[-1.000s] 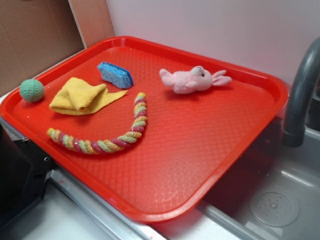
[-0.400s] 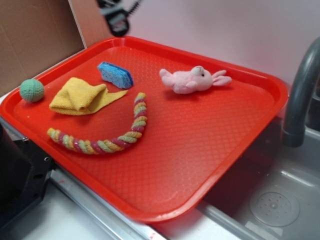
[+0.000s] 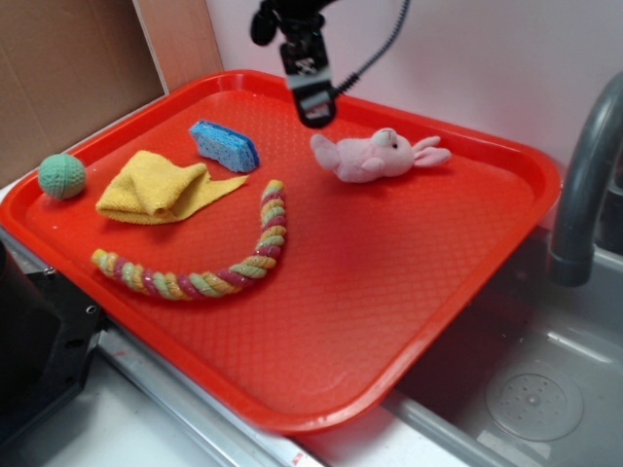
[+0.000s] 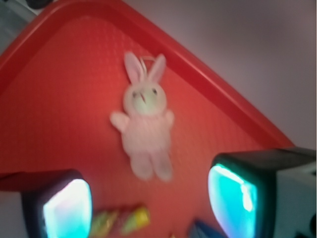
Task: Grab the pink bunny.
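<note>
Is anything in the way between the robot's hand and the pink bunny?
No, nothing visible. The gripper hangs above the tray, jaws open, close to the pink bunny. The sponge and rope toy lie off to the side.

No readable text, label, brand, number or sign shows in either view; every visible surface is plain or too blurred to read.

The pink bunny [image 4: 144, 128] lay flat on the red tray [image 4: 54, 99], ears toward the tray's far rim. Two gripper fingers [image 4: 67, 208] stood wide apart nearer than the bunny, a striped rope toy [image 4: 121, 220] between them.
</note>
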`<state>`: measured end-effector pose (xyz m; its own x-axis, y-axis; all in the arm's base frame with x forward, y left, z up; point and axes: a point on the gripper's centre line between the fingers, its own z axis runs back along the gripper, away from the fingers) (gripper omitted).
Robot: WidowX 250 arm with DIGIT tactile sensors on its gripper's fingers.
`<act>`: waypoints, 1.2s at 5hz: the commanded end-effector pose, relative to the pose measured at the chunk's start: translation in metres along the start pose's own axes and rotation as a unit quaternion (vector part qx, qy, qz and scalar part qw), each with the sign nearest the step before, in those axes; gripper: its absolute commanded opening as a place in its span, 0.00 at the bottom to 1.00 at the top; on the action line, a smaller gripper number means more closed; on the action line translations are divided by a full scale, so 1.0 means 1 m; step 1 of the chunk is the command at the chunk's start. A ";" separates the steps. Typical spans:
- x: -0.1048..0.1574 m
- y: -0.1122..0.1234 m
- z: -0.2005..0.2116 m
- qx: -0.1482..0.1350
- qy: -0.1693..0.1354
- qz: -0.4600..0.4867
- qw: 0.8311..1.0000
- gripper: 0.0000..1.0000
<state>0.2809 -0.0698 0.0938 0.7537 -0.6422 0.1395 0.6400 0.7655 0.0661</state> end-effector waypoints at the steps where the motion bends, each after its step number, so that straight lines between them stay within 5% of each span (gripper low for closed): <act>1: 0.021 -0.007 -0.040 -0.005 -0.026 0.008 1.000 1.00; 3: 0.017 -0.002 -0.054 -0.001 -0.014 0.032 0.999 1.00; 4: 0.011 -0.014 -0.057 -0.006 0.000 0.036 0.999 0.00; 6: -0.008 -0.040 -0.045 -0.006 0.041 0.085 0.996 0.00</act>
<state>0.2491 -0.0838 0.0299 0.8747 -0.4846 0.0087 0.4843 0.8746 0.0233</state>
